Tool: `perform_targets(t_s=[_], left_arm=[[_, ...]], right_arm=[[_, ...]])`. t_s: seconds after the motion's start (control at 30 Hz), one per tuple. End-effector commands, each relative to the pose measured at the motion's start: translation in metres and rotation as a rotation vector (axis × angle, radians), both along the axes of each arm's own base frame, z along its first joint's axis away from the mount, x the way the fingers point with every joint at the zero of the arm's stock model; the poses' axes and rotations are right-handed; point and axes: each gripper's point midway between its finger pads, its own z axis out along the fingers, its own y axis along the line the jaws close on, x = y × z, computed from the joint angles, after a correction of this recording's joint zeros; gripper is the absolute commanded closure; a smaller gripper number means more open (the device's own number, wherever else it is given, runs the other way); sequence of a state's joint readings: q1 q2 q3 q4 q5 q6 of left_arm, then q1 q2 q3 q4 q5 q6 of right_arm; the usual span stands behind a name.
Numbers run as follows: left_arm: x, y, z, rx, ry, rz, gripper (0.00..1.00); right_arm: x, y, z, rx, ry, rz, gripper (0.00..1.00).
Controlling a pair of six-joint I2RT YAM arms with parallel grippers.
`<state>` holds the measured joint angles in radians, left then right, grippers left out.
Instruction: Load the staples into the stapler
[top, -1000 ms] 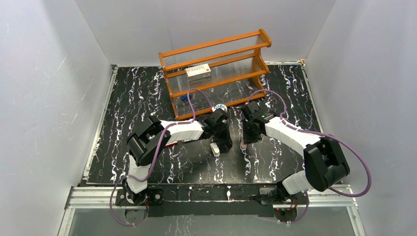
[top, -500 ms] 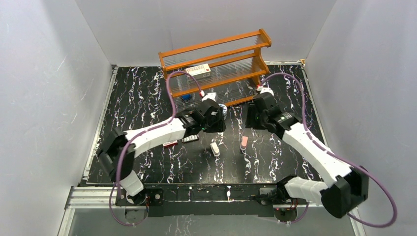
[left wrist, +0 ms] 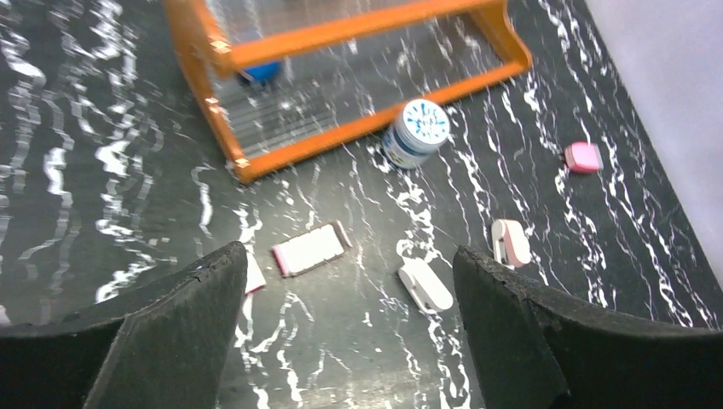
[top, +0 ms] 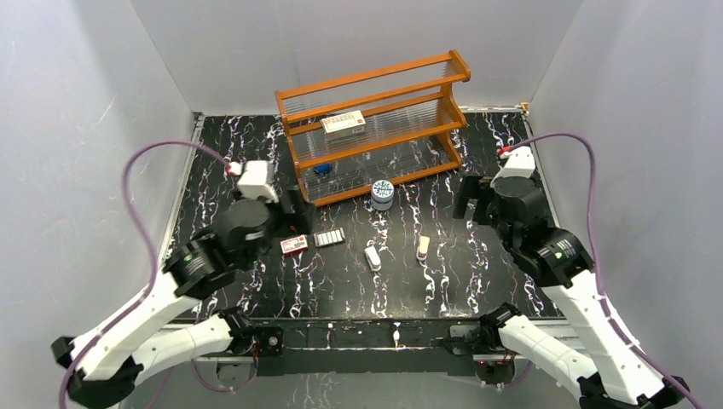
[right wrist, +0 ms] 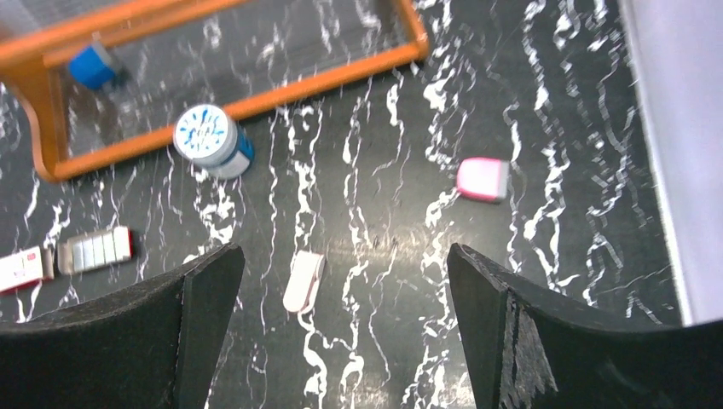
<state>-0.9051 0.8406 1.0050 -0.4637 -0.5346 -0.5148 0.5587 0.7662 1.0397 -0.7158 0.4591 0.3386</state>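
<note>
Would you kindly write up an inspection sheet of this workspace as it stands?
Surface: black, white-veined table.
Job's things: staples lie in rows beside small red-and-white box; white stapler lies apart from them, untouched.
Clutter: peach stapler, white-and-blue tub, small pink item, orange rack holding larger box and blue item.
Grippers: left gripper and right gripper open, empty, above the table.
Cables: purple cables loop from both wrists.
Surroundings: plain grey walls on three sides.
</note>
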Motion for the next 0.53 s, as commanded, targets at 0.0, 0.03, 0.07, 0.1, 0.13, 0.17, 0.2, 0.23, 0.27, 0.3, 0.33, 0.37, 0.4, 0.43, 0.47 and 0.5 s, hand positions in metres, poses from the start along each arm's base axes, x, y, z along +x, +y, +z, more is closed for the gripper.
perform_targets(t_s=[0.0,0.03,0.07,0.1,0.13,0.17,0.2,0.23,0.27,0.3,0.33,0.37,0.4,0.43,0.47,0.5], left_arm=[[-0.015,0.066,0.034,0.064,-0.115,0.131,0.13],[-0.020,0.078,0.044,0.056,-0.136,0.152,0.12],[-0.024,0.088,0.054,0.045,-0.158,0.172,0.12],[-0.028,0.097,0.063,0.035,-0.177,0.183,0.12],[-0.033,0.106,0.073,0.019,-0.199,0.194,0.12],[-0.037,0.113,0.080,0.012,-0.213,0.201,0.12],[-0.040,0.118,0.088,-0.001,-0.230,0.208,0.12],[-0.043,0.124,0.093,-0.007,-0.242,0.216,0.11],[-0.045,0.129,0.097,-0.014,-0.250,0.226,0.11],[-0.047,0.133,0.100,-0.017,-0.258,0.234,0.11],[-0.048,0.136,0.103,-0.017,-0.265,0.237,0.11],[-0.049,0.140,0.104,-0.017,-0.269,0.249,0.11],[-0.050,0.144,0.105,-0.019,-0.269,0.264,0.11],[-0.050,0.145,0.106,-0.022,-0.270,0.272,0.11],[-0.051,0.146,0.106,-0.024,-0.271,0.272,0.11],[-0.051,0.146,0.107,-0.029,-0.272,0.272,0.10]], right_arm=[[-0.002,-0.026,0.063,-0.008,-0.168,-0.088,0.01],[-0.004,-0.030,0.072,-0.006,-0.187,-0.099,0.01],[-0.006,-0.033,0.079,-0.003,-0.204,-0.107,0.01],[-0.007,-0.036,0.087,0.000,-0.222,-0.113,0.01],[-0.009,-0.038,0.093,0.004,-0.235,-0.119,0.01],[-0.010,-0.040,0.099,0.009,-0.248,-0.126,0.01],[-0.011,-0.042,0.104,0.014,-0.259,-0.130,0.01],[-0.012,-0.043,0.109,0.018,-0.270,-0.133,0.01],[-0.013,-0.044,0.113,0.024,-0.278,-0.137,0.01],[-0.014,-0.045,0.116,0.028,-0.285,-0.137,0.01],[-0.015,-0.045,0.118,0.031,-0.291,-0.139,0.01],[-0.015,-0.046,0.120,0.035,-0.294,-0.140,0.01],[-0.015,-0.045,0.120,0.037,-0.296,-0.140,0.01],[-0.015,-0.045,0.121,0.039,-0.296,-0.140,0.01],[-0.015,-0.046,0.121,0.041,-0.296,-0.141,0.01],[-0.015,-0.045,0.120,0.043,-0.294,-0.143,0.01]])
